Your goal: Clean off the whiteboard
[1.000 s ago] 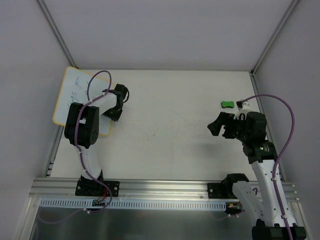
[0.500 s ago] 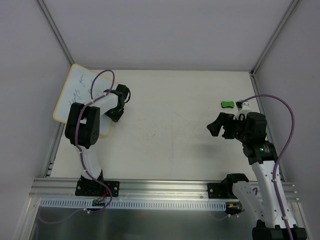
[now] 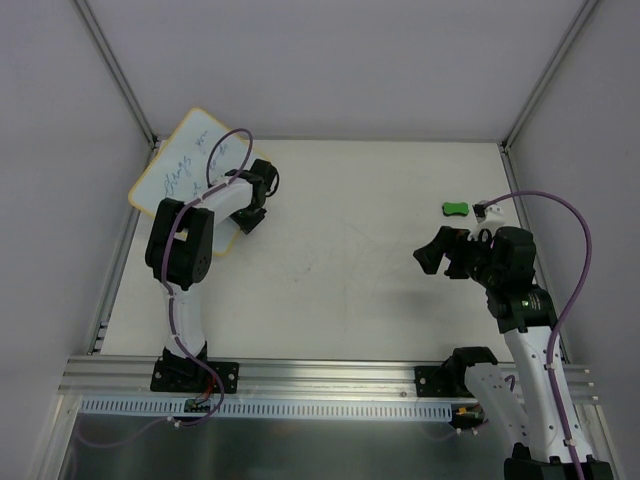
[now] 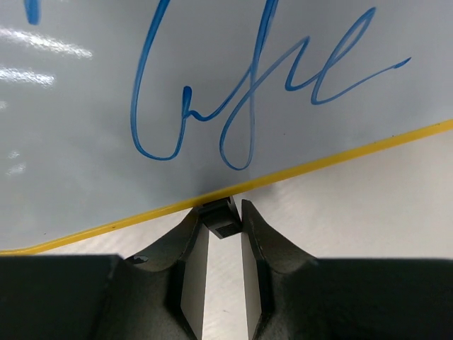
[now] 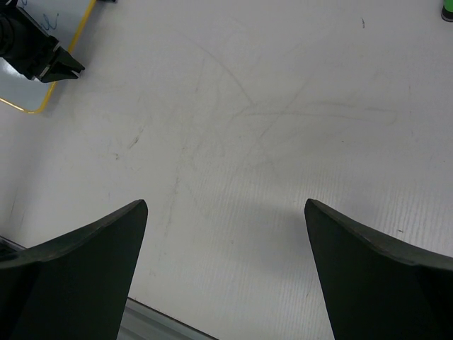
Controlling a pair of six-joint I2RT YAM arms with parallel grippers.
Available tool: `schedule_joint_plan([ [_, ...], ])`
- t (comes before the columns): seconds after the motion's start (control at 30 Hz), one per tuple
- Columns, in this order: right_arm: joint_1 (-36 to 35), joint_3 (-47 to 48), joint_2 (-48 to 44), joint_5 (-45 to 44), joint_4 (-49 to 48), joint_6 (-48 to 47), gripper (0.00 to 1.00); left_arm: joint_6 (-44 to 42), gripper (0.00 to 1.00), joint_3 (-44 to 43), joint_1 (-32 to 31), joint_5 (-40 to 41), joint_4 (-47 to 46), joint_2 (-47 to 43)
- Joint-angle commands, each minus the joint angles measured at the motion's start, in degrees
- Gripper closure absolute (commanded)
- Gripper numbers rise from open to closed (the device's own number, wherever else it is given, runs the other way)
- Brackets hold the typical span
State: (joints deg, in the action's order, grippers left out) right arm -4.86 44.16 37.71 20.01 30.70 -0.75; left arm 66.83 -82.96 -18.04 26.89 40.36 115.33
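The right end effector (image 3: 429, 252) hangs released above the right side of the worktop (image 3: 340, 290); its own camera shows its fingers (image 5: 85, 262) spread wide over scuffed white surface. Just beyond it lies a green eraser (image 3: 455, 209), apart from everything. Across on the left, the left end effector (image 3: 250, 213) is clenched on the near-right edge of the whiteboard (image 3: 196, 165). The whiteboard sits at the far left corner, turned askew, its far-left side reaching past the worktop's edge; whether it lies flat or is tipped up, I cannot tell. It is white with rounded corners, a yellow rim and blue handwriting.

Only the left wrist view shows the grip itself: the two fingers (image 4: 191, 269) pinch a small black clip (image 4: 219, 221) on the rim, with looping blue script large on the whiteboard (image 4: 212, 85) behind. The overhead view shows the writing only as faint lines; the right wrist view catches just one corner of the whiteboard (image 5: 23, 86).
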Motion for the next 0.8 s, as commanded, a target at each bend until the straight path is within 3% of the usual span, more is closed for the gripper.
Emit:
schedule_joint_plan([
  [0.0, -0.41, 0.13, -0.89, 0.73, -1.25, -0.92, 0.01, -6.45, 1.0, -3.52, -3.31, -2.46, 0.69, 1.65],
  [0.2, -0.32, -0.04, -0.89, 0.82, -1.25, -0.91, 0.01, -6.45, 0.97, -3.7, -4.37, -3.95, 0.6, 3.06],
  [0.67, -0.32, 0.31, -0.53, 1.08, -1.17, -1.18, 0.01, -14.51, 0.04, -6.51, -4.81, -6.5, 0.51, -5.46],
  [0.77, -0.24, 0.75, -0.89, 1.0, -1.25, -1.18, 0.01, -20.65, 0.01, -7.74, -4.81, -5.64, 0.34, -10.72],
])
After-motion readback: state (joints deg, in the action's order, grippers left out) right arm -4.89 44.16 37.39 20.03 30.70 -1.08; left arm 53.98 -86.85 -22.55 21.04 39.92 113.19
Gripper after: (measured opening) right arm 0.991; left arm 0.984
